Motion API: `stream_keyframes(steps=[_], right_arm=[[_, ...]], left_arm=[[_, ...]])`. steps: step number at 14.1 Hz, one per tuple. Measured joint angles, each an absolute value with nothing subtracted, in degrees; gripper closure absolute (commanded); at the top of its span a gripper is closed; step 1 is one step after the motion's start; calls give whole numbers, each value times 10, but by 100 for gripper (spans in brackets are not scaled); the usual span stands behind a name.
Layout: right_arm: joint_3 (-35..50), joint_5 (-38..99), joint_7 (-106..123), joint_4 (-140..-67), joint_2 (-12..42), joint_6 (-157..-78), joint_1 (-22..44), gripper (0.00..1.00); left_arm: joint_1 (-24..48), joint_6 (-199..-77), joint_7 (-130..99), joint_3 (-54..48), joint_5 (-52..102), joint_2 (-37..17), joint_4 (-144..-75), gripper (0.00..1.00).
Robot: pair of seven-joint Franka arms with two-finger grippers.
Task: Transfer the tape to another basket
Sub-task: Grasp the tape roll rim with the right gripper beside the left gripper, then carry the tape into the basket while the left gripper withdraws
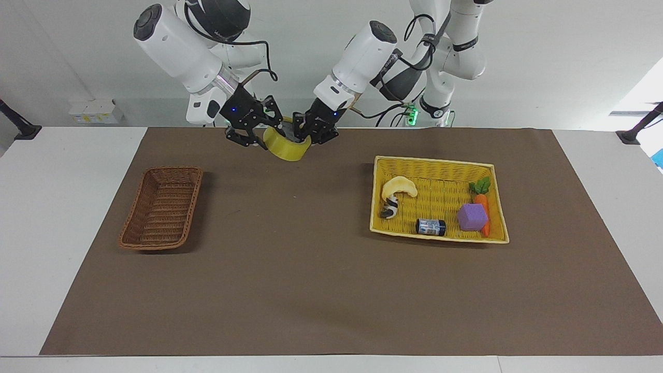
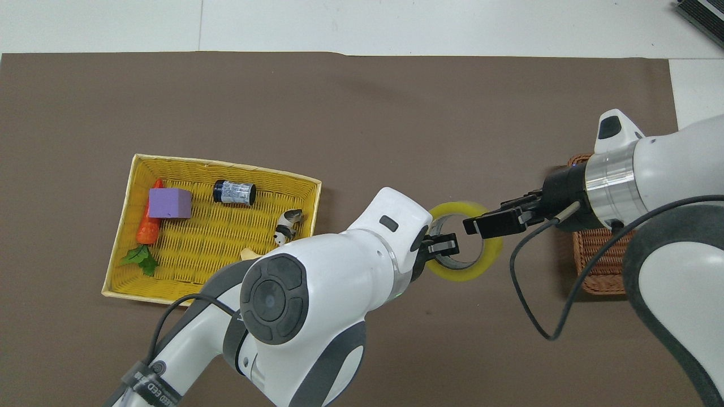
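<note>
Yellowish and translucent, the tape (image 1: 286,146) hangs in the air in the facing view, held up by one hand over the brown mat (image 1: 321,290) at the robots' end of the tabletop (image 1: 57,207). The left hand (image 1: 311,130) is clamped on the roll's wall, one finger inside the pale core. The right hand (image 1: 257,135) is closing on the rim at the roll's other edge. The brown wicker basket (image 1: 162,207) sits toward the right arm's end of the mat with nothing in it, well apart from the tape. The yellow tray basket (image 1: 437,164) lies toward the left arm's end and holds a pale crescent toy (image 1: 399,186), a small panda figure (image 1: 389,207), a can (image 1: 431,227), a purple block (image 1: 472,217) and a carrot (image 1: 481,199).

From overhead, the tape (image 2: 485,263) shows as a ring between the two baskets. The left hand (image 2: 438,249) grips its wall from the tray basket's (image 2: 226,167) direction, a finger reaching into the hole. The right hand (image 2: 481,224) is closing on the ring from the brown basket's (image 2: 599,265) direction; that basket is half hidden under the right arm.
</note>
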State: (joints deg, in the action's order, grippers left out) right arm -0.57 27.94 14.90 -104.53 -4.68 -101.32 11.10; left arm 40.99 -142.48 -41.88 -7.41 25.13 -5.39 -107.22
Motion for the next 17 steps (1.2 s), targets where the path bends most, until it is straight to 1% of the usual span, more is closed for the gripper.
stream_keyframes(steps=[1, 2, 4, 7, 8, 12, 13, 15, 17], right_arm=[[-4, 270, 146, -1041, -47, -1013, 111, 100], [-4, 264, 146, -1038, -47, -1013, 110, 100], [-6, 225, 152, -1039, -40, -1016, 81, 100], [-20, 194, 219, -1040, -23, -1016, -8, 100], [-24, 187, 235, -1039, -21, -1016, -27, 100], [-24, 157, 282, -1043, -12, -1026, -89, 100], [-24, 161, 314, -1046, 1, -1037, -112, 100], [-24, 176, 382, -1051, 43, -1080, -155, 100], [-25, 180, 406, -1051, 80, -1120, -168, 100]], left_arm=[[410, -1429, -424, -75, 253, -55, -1071, 57], [411, -1434, -428, -77, 254, -57, -1069, 1], [410, -1449, -437, -76, 257, -56, -1058, 0], [408, -1446, -459, -58, 257, -36, -1057, 0], [405, -1443, -469, -54, 257, -29, -1057, 0], [385, -1388, -477, -49, 256, -7, -1057, 0], [376, -1370, -477, -48, 252, -4, -1057, 0], [350, -1310, -474, -46, 220, 1, -1053, 0], [320, -1229, -471, -45, 178, 7, -1040, 0]])
